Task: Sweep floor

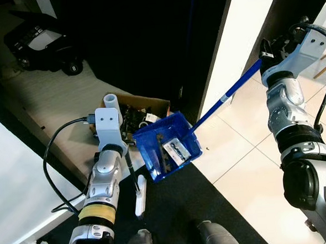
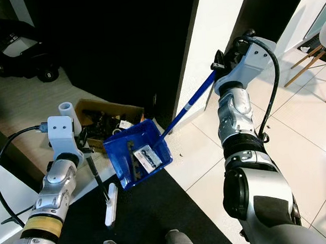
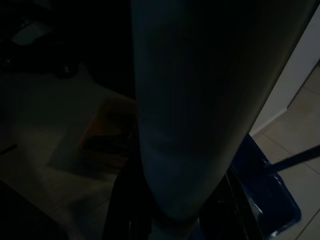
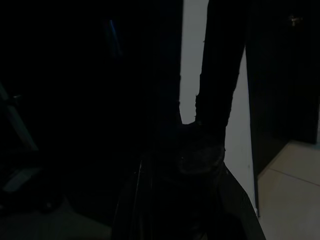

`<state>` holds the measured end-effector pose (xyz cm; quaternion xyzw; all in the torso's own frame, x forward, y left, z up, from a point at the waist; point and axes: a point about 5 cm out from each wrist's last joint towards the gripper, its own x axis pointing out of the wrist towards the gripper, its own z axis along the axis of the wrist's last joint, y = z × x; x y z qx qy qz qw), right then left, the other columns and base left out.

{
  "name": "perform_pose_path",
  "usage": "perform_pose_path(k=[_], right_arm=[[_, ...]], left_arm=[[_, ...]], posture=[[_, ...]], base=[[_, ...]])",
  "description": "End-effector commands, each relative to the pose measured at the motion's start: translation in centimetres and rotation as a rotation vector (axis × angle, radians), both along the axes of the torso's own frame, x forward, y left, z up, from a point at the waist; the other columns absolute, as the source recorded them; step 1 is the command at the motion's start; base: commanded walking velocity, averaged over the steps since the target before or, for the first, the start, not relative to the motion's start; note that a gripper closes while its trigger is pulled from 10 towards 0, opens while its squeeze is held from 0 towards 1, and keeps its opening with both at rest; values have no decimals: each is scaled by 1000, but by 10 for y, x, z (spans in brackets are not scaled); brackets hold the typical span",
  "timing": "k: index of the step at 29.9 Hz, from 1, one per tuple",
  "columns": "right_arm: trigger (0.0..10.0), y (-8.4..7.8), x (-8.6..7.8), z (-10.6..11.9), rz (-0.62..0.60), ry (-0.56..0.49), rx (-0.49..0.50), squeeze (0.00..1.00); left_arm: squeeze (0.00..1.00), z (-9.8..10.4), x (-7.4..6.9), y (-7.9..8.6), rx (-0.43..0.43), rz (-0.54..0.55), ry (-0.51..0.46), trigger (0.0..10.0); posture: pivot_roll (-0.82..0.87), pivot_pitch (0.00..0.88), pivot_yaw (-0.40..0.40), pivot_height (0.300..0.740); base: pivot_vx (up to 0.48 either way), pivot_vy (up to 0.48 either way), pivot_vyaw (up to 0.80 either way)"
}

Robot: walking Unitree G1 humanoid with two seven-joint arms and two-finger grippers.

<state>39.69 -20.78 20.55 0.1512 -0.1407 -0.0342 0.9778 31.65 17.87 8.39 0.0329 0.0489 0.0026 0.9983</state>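
Observation:
A blue dustpan (image 1: pixel 167 145) hangs tilted above the floor, with a silvery scrap (image 1: pixel 177 150) and dark bits lying in it. Its long blue handle (image 1: pixel 228 94) runs up to my right gripper (image 1: pixel 268 55), which is shut on the handle's top end. My left gripper (image 1: pixel 111 107) is shut on the pale tube of a broom handle (image 1: pixel 110 99). From there a thin black rod (image 1: pixel 131 169) drops to a white brush head (image 1: pixel 140 197) resting on the black mat. The pale tube (image 3: pixel 190 110) stands close up in the left wrist view. The dustpan's front lip is beside an open cardboard box (image 1: pixel 151 104).
The cardboard box holds dark clutter (image 1: pixel 130 117). A black wheeled device (image 1: pixel 42 46) sits far left. A white wall edge (image 1: pixel 241 45) separates a dark opening from pale tiles (image 1: pixel 243 167). A black mat (image 1: pixel 174 215) lies under my feet, and wooden chair legs (image 2: pixel 308 58) stand at far right.

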Motion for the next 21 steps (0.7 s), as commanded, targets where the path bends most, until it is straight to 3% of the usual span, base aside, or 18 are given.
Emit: perform_pose_path(k=[1,21], right_arm=[[10000,2,2,16,4,-59,-17,0],[10000,4,5,28,3,-80,-45,0]], left_arm=[[0,6,0,-5,15,-20,-34,10000],[0,6,-3,-2,9,-8,-32,10000]], posture=[[-20,76,-54,740],[-19,90,-65,740]], base=[[277,0,0],[321,0,0]])
